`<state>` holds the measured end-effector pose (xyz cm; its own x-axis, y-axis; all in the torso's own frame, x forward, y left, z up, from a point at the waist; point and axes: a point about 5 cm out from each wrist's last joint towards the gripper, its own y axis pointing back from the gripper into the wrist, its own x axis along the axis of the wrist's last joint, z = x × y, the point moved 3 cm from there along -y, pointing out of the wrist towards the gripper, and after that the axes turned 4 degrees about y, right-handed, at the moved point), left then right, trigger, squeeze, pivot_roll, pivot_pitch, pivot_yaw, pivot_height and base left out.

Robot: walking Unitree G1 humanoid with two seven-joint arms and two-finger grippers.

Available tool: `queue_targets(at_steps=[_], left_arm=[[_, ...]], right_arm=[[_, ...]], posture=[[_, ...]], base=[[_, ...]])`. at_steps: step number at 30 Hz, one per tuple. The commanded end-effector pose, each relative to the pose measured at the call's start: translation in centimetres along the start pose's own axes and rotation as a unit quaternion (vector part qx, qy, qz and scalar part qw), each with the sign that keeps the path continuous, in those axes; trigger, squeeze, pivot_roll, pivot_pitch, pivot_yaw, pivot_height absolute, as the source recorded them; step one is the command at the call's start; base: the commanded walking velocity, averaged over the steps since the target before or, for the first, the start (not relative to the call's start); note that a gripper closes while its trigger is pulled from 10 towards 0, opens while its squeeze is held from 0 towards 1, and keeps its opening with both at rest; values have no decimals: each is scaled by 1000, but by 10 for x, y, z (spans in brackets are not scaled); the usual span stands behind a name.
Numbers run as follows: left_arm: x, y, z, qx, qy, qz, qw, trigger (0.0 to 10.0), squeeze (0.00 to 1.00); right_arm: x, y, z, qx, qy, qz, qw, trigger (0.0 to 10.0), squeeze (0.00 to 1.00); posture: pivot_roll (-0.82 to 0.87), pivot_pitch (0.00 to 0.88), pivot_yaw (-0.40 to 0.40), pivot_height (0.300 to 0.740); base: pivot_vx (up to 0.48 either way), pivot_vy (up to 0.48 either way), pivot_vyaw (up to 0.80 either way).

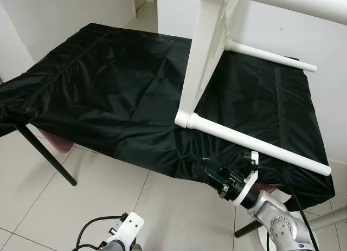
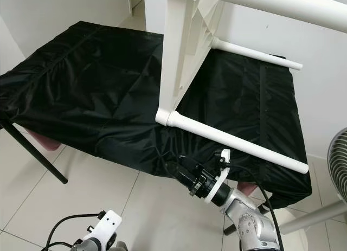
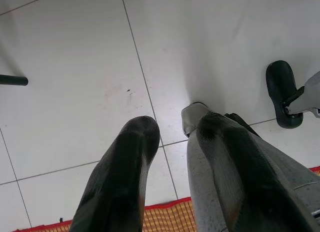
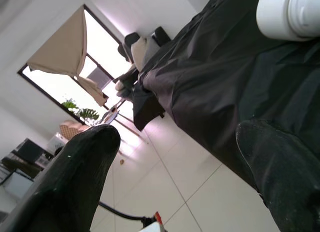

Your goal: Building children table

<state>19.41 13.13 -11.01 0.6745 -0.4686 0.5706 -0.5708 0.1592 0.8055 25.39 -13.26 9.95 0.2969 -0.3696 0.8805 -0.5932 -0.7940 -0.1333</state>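
Note:
A white children's table [image 1: 203, 56] stands on its edge on a black cloth-covered surface [image 1: 108, 88]. Its round white legs stick out toward the right; the lowest leg [image 1: 255, 142] lies across the cloth near the front edge. My right gripper [image 1: 209, 172] sits at the cloth's front edge, just below that leg, and is open with nothing between its fingers. In the right wrist view the leg's end [image 4: 290, 14] shows beyond the open right gripper [image 4: 182, 137]. My left arm hangs idle, its gripper [image 3: 170, 124] open and pointing at the floor.
The covered surface rests on thin black legs [image 1: 46, 153], with something pink [image 1: 57, 145] beneath it. A fan guard [image 2: 337, 164] stands at the far right and white walls close in behind. Pale floor tiles lie in front; an orange mat [image 3: 165, 217] lies below the left gripper.

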Motion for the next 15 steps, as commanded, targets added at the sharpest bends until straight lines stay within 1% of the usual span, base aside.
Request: queue_targets(at_steps=[1,8,13,14,15], left_arm=[[-72,26,-62,72,45,-120,989,10000,0],[-73,26,-62,73,48,-122,989,10000,0],[-75,27,-62,74,50,-124,988,10000,0],[-75,27,-62,74,50,-124,988,10000,0],[-76,27,-62,74,50,-124,988,10000,0]], right_arm=[[-8,3,0,1,-2,-16,1000,10000,0],[-15,4,1,6,-5,-32,999,10000,0],[-28,9,5,1,-1,-63,998,10000,0],[-28,9,5,1,-1,-63,998,10000,0],[-34,11,7,-3,0,-75,997,10000,0]], posture=[[184,75,1,740],[187,76,0,740],[188,78,0,740],[188,78,0,740],[188,79,0,740]], base=[[0,0,0],[0,0,0],[0,0,0],[0,0,0],[0,0,0]])
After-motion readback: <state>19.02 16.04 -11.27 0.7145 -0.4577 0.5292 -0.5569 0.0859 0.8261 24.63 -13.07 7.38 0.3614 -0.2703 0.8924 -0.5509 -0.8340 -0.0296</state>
